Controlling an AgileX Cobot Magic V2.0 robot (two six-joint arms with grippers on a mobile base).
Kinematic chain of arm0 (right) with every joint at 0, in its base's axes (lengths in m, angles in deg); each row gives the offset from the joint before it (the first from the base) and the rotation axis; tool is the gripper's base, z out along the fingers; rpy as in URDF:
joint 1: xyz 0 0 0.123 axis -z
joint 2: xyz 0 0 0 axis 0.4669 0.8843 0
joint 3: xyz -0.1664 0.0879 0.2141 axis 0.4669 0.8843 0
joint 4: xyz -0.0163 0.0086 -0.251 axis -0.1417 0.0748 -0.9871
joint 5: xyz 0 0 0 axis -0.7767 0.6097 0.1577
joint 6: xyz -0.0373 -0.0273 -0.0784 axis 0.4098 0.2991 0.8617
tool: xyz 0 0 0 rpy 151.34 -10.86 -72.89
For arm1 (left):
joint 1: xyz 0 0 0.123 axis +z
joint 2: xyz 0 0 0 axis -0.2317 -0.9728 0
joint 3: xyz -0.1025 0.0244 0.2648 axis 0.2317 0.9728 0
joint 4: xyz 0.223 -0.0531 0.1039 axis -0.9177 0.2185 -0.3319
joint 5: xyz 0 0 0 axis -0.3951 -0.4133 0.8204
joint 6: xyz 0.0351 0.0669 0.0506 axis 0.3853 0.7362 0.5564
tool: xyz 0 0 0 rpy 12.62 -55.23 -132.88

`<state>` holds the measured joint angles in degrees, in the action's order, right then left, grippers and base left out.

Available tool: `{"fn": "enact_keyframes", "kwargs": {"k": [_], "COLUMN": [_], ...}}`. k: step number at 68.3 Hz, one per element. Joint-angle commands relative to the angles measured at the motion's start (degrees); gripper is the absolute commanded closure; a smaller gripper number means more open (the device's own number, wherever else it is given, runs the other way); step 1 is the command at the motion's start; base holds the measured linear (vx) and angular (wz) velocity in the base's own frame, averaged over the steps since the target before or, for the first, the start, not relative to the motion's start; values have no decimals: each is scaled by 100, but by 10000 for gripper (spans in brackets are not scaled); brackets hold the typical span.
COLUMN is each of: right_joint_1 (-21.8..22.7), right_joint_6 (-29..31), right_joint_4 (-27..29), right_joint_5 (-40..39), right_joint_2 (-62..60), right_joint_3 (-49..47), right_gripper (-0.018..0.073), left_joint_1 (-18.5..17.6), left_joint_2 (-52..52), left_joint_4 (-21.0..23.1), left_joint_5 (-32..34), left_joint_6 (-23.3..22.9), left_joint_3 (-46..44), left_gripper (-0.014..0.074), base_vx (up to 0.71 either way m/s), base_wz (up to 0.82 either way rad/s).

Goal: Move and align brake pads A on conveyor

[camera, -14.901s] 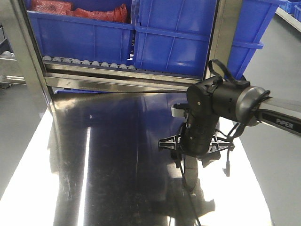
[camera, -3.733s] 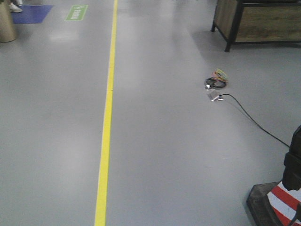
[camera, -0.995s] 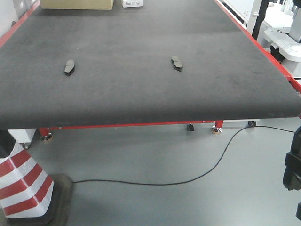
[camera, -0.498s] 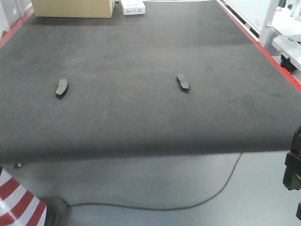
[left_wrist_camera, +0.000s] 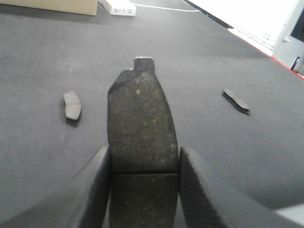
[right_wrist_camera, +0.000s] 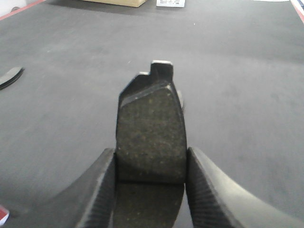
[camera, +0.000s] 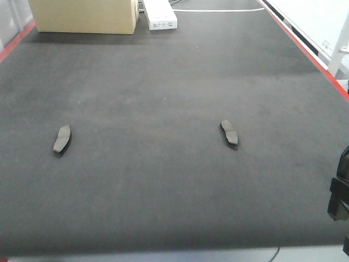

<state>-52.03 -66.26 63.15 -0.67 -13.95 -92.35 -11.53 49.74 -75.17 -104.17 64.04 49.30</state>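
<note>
Two brake pads A lie flat on the conveyor [camera: 163, 180], one on the left [camera: 62, 138] and one right of centre [camera: 229, 132]. In the left wrist view my left gripper [left_wrist_camera: 142, 156] is shut on a third brake pad [left_wrist_camera: 141, 114], which sticks out forward above the belt. The two lying pads show beyond it, left [left_wrist_camera: 72, 104] and right [left_wrist_camera: 236, 100]. My right gripper [right_wrist_camera: 151, 154] is shut on another brake pad [right_wrist_camera: 151, 123], also held over the belt. A lying pad [right_wrist_camera: 9, 77] shows at that view's left edge.
A cardboard box [camera: 82, 15] and a white box [camera: 160, 13] stand at the belt's far end. Red strips run along the right [camera: 305, 49] and left [camera: 13, 43] edges. A dark part of the right arm [camera: 339, 196] shows at the frame's right edge.
The front view has come closer to the conveyor: the belt's front edge has dropped near the bottom of the frame, with only a thin strip of floor below it, and both lying pads look larger and lower. Earlier it showed a steel table, then open floor.
</note>
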Motion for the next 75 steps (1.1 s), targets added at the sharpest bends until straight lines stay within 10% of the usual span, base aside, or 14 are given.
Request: {"fn": "enact_keyframes", "kwargs": {"k": [1,75], "right_joint_1": [21,21], "right_joint_6": [32,32], "right_joint_4": [-119,-119], "right_joint_5": [-510,-510], "right_joint_2": [12,12], "right_joint_3": [-173,-173], "right_gripper": [564,564], "left_joint_1": [-19,-19], "left_joint_2": [-89,-89], "left_joint_4": [-58,-58], "left_joint_5": [529,529], "left_joint_6": [-26,-26], "left_joint_3": [-157,-157], "left_gripper": [603,603], "base_vx": [33,17], "base_wz": [0,5]}}
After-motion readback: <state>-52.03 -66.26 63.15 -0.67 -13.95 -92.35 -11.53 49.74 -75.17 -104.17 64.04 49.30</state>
